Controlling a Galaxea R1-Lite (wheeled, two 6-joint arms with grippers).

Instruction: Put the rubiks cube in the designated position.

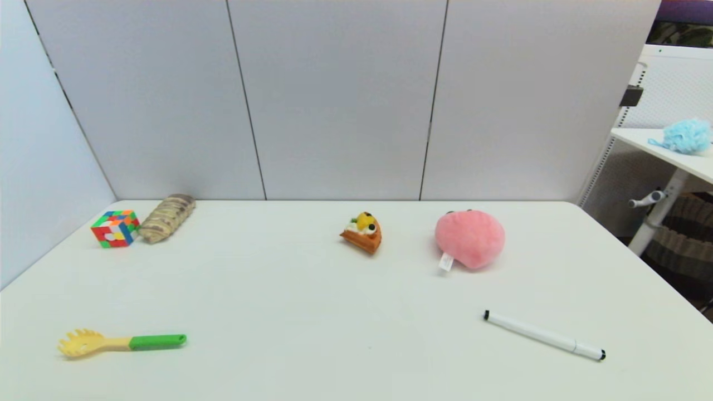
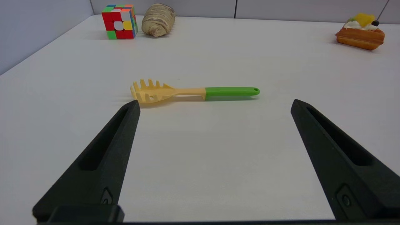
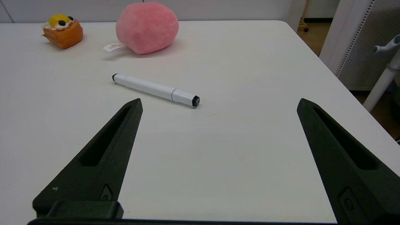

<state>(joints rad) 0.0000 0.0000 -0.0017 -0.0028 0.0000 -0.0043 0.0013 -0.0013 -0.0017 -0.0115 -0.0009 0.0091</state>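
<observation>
The rubiks cube (image 1: 115, 228) rests on the white table at the far left corner, close to the side wall; the left wrist view also catches the cube (image 2: 119, 21) far ahead. My left gripper (image 2: 215, 103) hovers open and empty over the near left of the table, just short of a pasta spoon. My right gripper (image 3: 218, 104) is open and empty over the near right, short of a white marker. Neither arm shows in the head view. The designated position carries no mark that I can pick out on the bare tabletop (image 1: 289, 312).
A striped bread roll (image 1: 166, 218) lies right beside the cube. A waffle toy (image 1: 363, 232) and a pink plush (image 1: 469, 238) sit mid-back. A yellow-and-green pasta spoon (image 1: 120, 342) lies front left, a white marker (image 1: 544, 336) front right. The table's right edge (image 1: 640, 262) drops off.
</observation>
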